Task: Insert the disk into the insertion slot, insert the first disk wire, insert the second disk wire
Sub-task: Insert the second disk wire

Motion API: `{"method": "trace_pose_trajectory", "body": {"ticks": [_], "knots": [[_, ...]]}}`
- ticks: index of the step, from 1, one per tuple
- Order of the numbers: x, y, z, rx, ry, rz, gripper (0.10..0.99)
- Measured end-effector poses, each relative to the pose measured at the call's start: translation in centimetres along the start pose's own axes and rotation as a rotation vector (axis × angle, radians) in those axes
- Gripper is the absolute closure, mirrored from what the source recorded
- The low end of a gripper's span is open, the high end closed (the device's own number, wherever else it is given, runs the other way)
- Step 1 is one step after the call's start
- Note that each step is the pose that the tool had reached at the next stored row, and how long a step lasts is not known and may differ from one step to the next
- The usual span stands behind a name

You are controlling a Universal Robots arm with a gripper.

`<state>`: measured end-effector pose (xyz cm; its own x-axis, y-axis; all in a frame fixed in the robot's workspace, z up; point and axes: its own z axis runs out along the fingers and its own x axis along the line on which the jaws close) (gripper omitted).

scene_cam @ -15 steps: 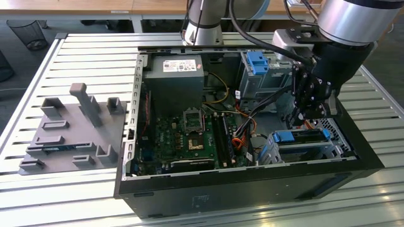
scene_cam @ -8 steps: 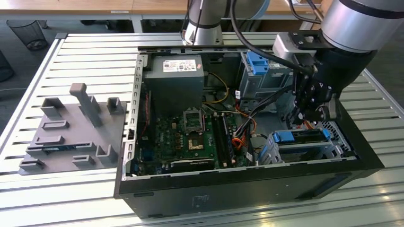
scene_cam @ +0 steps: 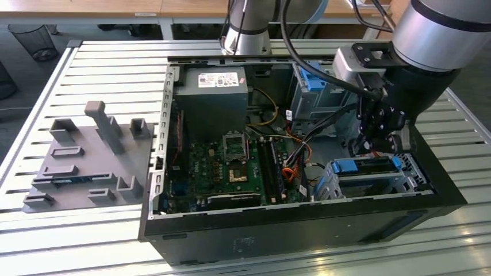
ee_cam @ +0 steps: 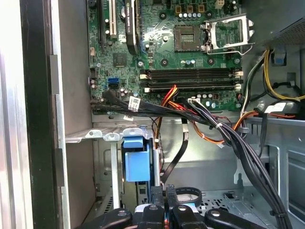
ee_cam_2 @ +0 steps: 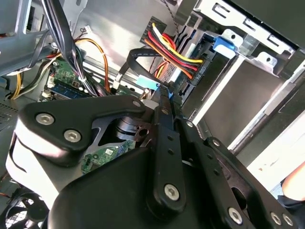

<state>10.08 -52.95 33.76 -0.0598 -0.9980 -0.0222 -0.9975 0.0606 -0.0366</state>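
Note:
The disk [scene_cam: 367, 166], framed in a blue bracket [ee_cam: 137, 160], lies inside the insertion slot [scene_cam: 383, 185], a small perforated metal cage at the case's front corner on the exterior view's right. My gripper [scene_cam: 376, 153] hangs just above the disk's inner end. In both wrist views its fingers [ee_cam_2: 166, 114] are pressed together on the light-blue connector [ee_cam_2: 150, 84] of a flat black disk wire [ee_cam_2: 142, 52]. A second disk wire with red, yellow and black strands [ee_cam_2: 177, 48] ends in a black plug [ee_cam_2: 196, 71] set against the disk's edge.
The open computer case holds a green motherboard [scene_cam: 230, 167], a grey power supply [scene_cam: 215, 98] and a taller cage with a blue tab [scene_cam: 311, 86]. A thick black cable bundle [ee_cam: 238, 140] crosses near the gripper. A grey fixture plate [scene_cam: 84, 164] lies on the exterior view's left.

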Motion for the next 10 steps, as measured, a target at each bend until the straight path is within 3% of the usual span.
{"method": "trace_pose_trajectory", "body": {"ticks": [10], "knots": [[0.87, -0.05, 0.16, 0.0, -0.0004, 0.0, 0.945]]}}
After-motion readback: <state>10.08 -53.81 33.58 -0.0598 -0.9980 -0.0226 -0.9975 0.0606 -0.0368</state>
